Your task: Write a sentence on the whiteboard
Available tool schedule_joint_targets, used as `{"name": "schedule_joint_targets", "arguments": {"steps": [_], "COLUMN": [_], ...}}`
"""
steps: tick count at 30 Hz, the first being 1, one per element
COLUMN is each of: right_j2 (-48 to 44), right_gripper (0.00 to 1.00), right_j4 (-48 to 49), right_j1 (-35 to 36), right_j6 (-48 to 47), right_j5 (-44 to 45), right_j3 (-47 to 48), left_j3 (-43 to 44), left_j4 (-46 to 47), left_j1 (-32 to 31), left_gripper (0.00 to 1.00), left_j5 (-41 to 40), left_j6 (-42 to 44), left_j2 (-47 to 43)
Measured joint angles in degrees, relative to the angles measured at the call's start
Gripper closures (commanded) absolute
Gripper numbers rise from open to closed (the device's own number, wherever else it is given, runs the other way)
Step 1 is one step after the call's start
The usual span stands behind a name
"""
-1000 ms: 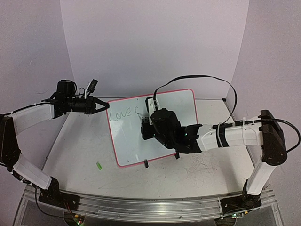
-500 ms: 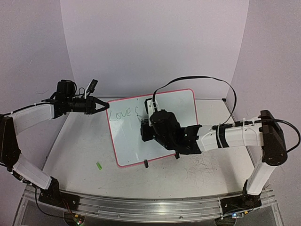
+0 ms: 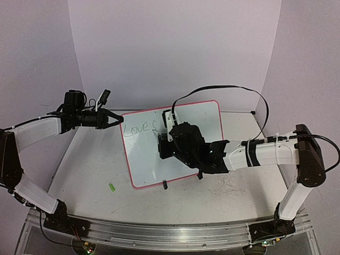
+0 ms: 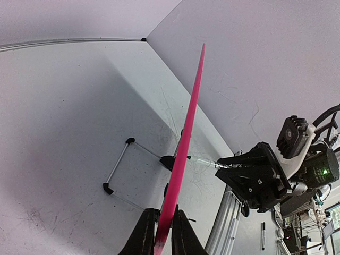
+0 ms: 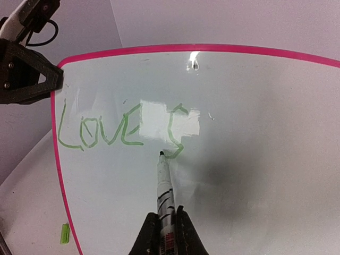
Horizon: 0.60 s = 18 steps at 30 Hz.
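The whiteboard (image 3: 207, 119) stands tilted at the table's middle, white with a pink rim. My left gripper (image 3: 118, 121) is shut on its upper left edge; the left wrist view shows the pink rim (image 4: 183, 154) edge-on between my jaws. My right gripper (image 3: 162, 146) is shut on a marker (image 5: 164, 186) whose tip touches the board. The sentence (image 5: 101, 130) reads "Love" in green, followed by an S-shaped stroke (image 5: 174, 133) ending at the marker tip. It also shows in the top view (image 3: 135, 128).
A small green cap (image 3: 112, 187) lies on the table left of the board; it also shows in the right wrist view (image 5: 65, 234). Grey scribble marks (image 3: 228, 187) cover the table at right. The board's wire stand (image 4: 125, 164) rests behind it. Purple walls enclose the table.
The letter after "Love" has grown from a C-like curve into an S-shaped stroke. My right gripper shifted slightly down the board. The left arm has not moved.
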Motion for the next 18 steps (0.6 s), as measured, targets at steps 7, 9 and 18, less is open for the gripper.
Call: {"name": "schedule_joint_targets", "arguments": {"steps": [7, 9, 18], "right_j2": [-1.36, -1.36, -1.36], "right_gripper": [1.0, 1.0, 1.0], "right_j4": [0.66, 0.66, 0.66], "right_j1": [-0.98, -1.24, -2.31], "right_j6": [-0.23, -0.3, -0.32], "right_j5": [0.13, 0.21, 0.47], "right_j3": [-0.16, -0.16, -0.16], "left_j3": [0.0, 0.0, 0.0], "left_j4": [0.0, 0.0, 0.0], "left_j1": [-0.02, -0.02, -0.02], "left_gripper": [0.87, 0.87, 0.87], "left_j5": [0.06, 0.06, 0.06], "left_j6": [0.0, 0.0, 0.0], "left_j2": [0.0, 0.0, 0.0]}}
